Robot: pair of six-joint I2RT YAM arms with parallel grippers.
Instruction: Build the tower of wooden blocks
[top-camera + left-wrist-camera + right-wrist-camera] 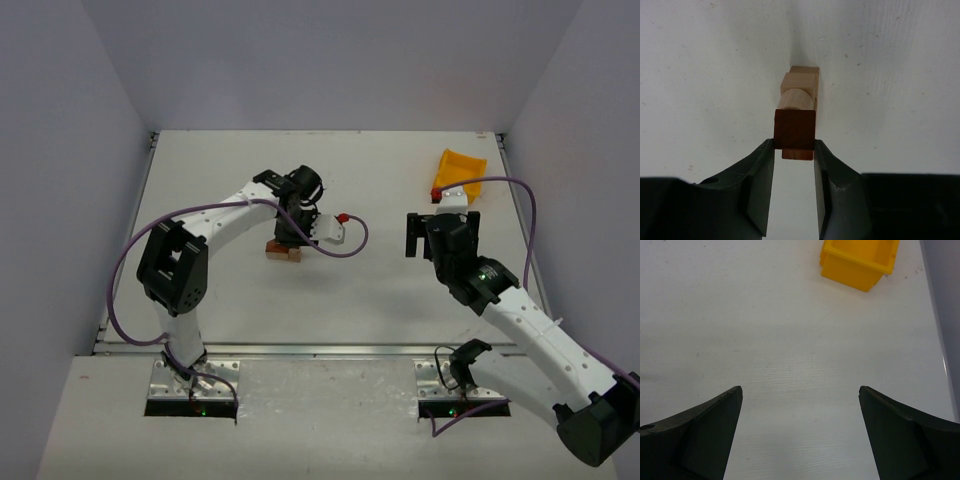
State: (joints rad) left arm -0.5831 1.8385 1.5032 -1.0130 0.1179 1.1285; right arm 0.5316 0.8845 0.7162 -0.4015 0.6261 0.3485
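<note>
The tower [283,250] is a tiny bunch of wood blocks on the tabletop [380,290], well to the left of the bin [460,172]. It is much smaller than the arms.

In the left wrist view, a red block [795,131] is at the front. Some pale blocks [798,90] sit just past it, one round and one square. They all touch in a row. A small reddish bit peeks out from under the red block.

The left tool [795,145] hangs right over the tower, far to the left of the bin. Its jaws are narrow and press on both sides of the red block, so it is holding that block.

The right tool [800,388] is on the near side of the bin [855,275], close to it. Its jaws are wide and hold nothing.

I think the job is partly done. A few blocks are already together, and the red one looks to be in its spot or almost there. I cannot tell if it rests on the others yet. The left tool has not let go. I see no loose blocks near the bin, and I cannot see inside the bin.
</note>
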